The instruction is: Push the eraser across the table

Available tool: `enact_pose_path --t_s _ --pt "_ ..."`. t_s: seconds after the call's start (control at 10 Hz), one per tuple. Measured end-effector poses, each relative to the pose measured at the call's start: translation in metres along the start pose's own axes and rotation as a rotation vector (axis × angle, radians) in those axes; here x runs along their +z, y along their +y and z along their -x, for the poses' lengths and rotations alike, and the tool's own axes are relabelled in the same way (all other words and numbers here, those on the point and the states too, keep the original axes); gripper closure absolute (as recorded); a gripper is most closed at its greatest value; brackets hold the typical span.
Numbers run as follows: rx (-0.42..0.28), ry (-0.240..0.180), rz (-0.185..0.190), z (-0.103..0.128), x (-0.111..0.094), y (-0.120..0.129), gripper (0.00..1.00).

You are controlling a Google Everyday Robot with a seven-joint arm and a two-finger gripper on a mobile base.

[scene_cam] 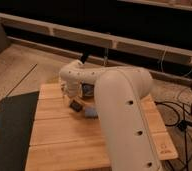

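Note:
The eraser (pixel 76 106) is a blue-grey block lying on the light plank table (pixel 59 142), in its back half, left of centre. My gripper (pixel 72 96) hangs from the white wrist at the back of the table, above and to the left of the eraser, not yet touching it. My white arm (pixel 124 115) crosses the table's right side and hides much of it.
The blue-grey eraser (pixel 91 112) lies just right of my gripper's black fingertip, partly under my arm. A dark round thing (pixel 88 90) sits behind it near the back edge. A dark mat (pixel 9 130) lies left of the table. Cables (pixel 181 112) run on the floor at the right.

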Motion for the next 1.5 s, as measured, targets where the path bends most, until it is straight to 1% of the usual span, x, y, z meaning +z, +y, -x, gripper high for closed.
enact_pose_path --t_s 0.2,0.4,0.6,0.9,1.0,1.1,1.3,1.4,1.5 --pt "-0.013 0.010 -0.013 -0.001 0.003 0.008 0.35" --pt "-0.015 0.017 -0.014 -0.002 0.008 0.011 0.35" --pt "-0.009 0.023 -0.004 -0.001 0.013 0.013 0.35" --pt "0.011 0.043 0.029 -0.001 0.027 0.010 0.36" --pt "0.019 0.050 0.030 -0.001 0.031 0.007 0.41" --pt "0.022 0.055 0.022 -0.002 0.033 0.004 0.50" --pt "0.021 0.064 -0.012 0.002 0.034 -0.001 0.74" --pt "0.016 0.065 -0.021 0.004 0.034 0.000 0.82" --pt "0.010 0.068 -0.027 0.008 0.034 0.005 0.93"
